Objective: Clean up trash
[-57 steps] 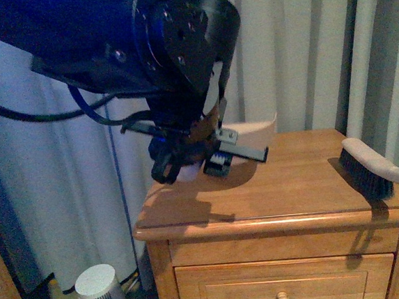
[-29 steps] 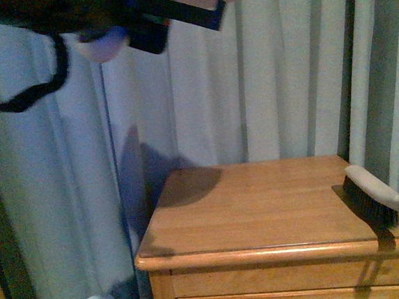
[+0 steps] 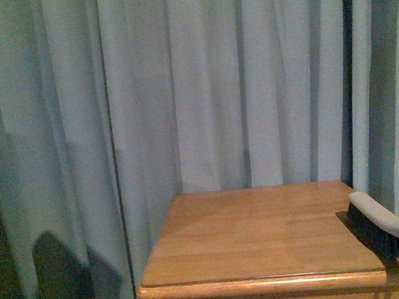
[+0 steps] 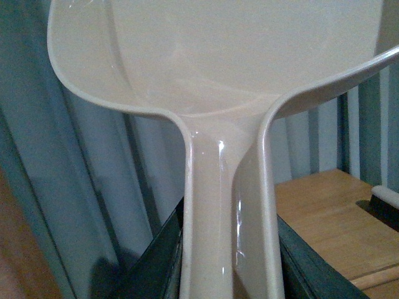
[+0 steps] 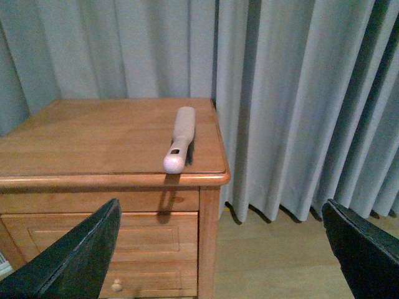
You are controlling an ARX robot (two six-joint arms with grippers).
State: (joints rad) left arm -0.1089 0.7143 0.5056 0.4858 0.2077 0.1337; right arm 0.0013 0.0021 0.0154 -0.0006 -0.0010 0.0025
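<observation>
The trash does not show in any view: there is no white wad on the bare top of the wooden cabinet (image 3: 249,236), none on the strip of floor beside the cabinet that the right wrist view takes in, and none on the part of the dustpan (image 4: 212,62) that shows, so I cannot tell where it is. The left claw (image 4: 227,261) is closed around the dustpan's handle, with a dark jaw pressed against each side of it, and holds the pan up beside the cabinet in front of the curtain (image 3: 180,88). The right claw (image 5: 221,212) is spread wide and holds nothing, out in front of the cabinet's right front corner. A brush (image 5: 179,140) lies along the right edge of the cabinet top, its handle end at the front lip. A crumpled paper wad would likely be very light, soft and springy, easy to squash and easy to knock away, so pinching it gently across its middle should work, or it could be swept into the pan with the brush. The pan looks like smooth, stiff, glossy plastic, so a light wad could slide or roll out if the pan is tipped.
</observation>
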